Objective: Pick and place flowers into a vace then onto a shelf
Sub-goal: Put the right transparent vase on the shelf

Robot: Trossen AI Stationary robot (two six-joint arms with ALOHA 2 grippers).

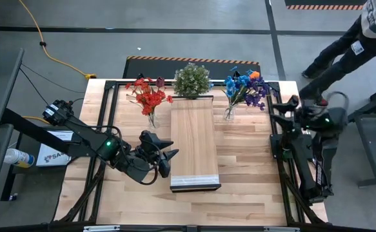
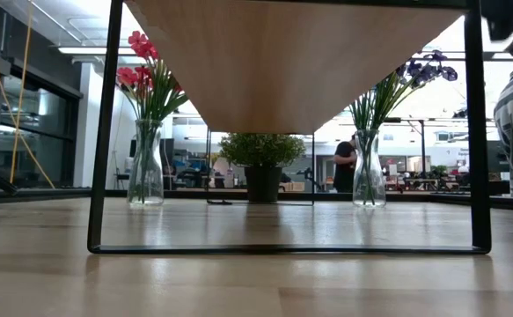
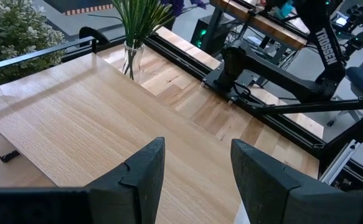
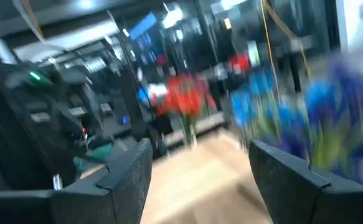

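High view: the flowers stand in two glass vases, red blooms (image 1: 148, 96) left of the shelf (image 1: 193, 142), blue and purple blooms (image 1: 246, 88) right of it; the left gripper (image 1: 164, 158) sits beside the shelf's left edge. Low view: the shelf underside hides the upper background. Left wrist view: fingers (image 3: 139, 171) spread apart, gripping nothing. Right wrist view: motion-blurred; right gripper (image 4: 197, 168) fingers apart, empty.

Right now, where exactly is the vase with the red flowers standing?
In the high view, the vase with the red flowers stands on the tabletop beside the shelf's left edge, near the potted plant.
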